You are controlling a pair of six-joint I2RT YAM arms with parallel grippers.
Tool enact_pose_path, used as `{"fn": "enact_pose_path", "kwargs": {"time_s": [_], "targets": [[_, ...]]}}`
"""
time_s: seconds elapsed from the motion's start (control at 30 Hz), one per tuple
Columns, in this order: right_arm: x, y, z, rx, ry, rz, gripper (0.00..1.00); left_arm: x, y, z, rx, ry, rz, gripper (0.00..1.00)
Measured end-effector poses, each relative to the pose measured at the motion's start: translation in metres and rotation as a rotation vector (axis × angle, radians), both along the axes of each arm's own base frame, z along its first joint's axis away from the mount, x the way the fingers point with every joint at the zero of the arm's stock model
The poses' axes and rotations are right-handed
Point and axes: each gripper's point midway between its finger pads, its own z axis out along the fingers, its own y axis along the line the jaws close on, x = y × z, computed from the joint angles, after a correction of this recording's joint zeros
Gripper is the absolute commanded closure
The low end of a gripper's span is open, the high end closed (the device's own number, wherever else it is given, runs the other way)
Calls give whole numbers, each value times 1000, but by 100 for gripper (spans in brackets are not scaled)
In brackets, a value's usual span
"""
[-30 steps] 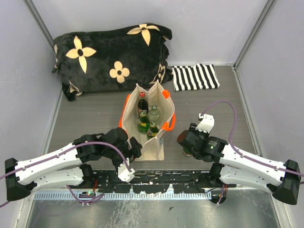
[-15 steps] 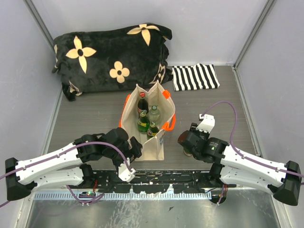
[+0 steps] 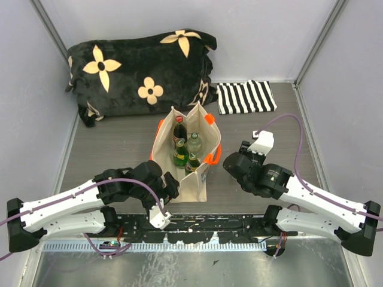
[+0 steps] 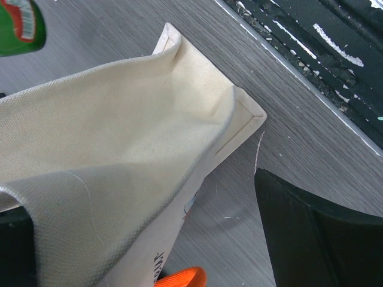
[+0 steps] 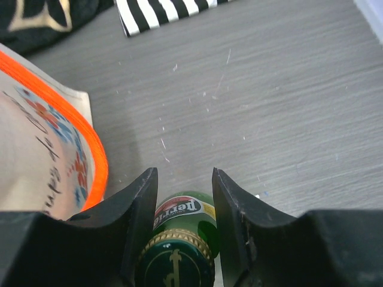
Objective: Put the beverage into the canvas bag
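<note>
The top view takes in the whole bench (image 3: 119, 143). The canvas bag (image 3: 190, 182) stands upright at the middle with its mouth open and its orange handles (image 3: 157, 140) hanging down the sides. Four bottles (image 3: 181, 156) stand inside it. A black flowered cushion (image 3: 143, 66) lies at the far left and a striped cloth (image 3: 245, 97) at the far right. From above, the right arm (image 3: 317, 197) ends just beside the bag's right side, and its wrist hides whatever it carries.

Only the right wrist view shows that load. A green bottle (image 5: 179, 239) with a gold-edged cap and a red and yellow label sits between the right fingers (image 5: 239, 197). They are partly closed and pressed against the neck on both sides. The bottle is outside the bag, beside the printed, orange-trimmed wall (image 5: 36, 149), with bare bench (image 5: 269, 89) beyond it.

From above, the left arm (image 3: 66, 206) reaches the bag's near left corner, but how its fingers stand cannot be read there. The left wrist view shows it. The left fingers (image 4: 317, 239) are spread wide, with a fold of the beige cloth (image 4: 119, 131) between them. The finger at the right of that view stands apart from the cloth, with bench showing in the gap. The cloth runs up against the dark one at the lower left. They clamp nothing.
</note>
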Motion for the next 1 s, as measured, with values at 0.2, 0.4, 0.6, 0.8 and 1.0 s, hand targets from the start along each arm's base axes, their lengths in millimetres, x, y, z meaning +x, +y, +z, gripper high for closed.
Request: {"fn": "enact_pose_path", "kwargs": {"time_s": [0.2,0.4,0.6,0.8,1.0], "targets": [[14,7,55,-22,-80,-13,99,0,2,0,3,-4,-2,2],[31,19,130,-26,-196,-4,99,0,2,0,6,-7,-7,2],[46,32,186,-74,-285,28,99,0,2,0,6,-10,-10,2],[66,66,235,-105,-345,108,99,1,1,-1,8,-16,-18,2],[84,121,266,-80,-387,272,99,6,-8,-1,9,-25,-18,2]]}}
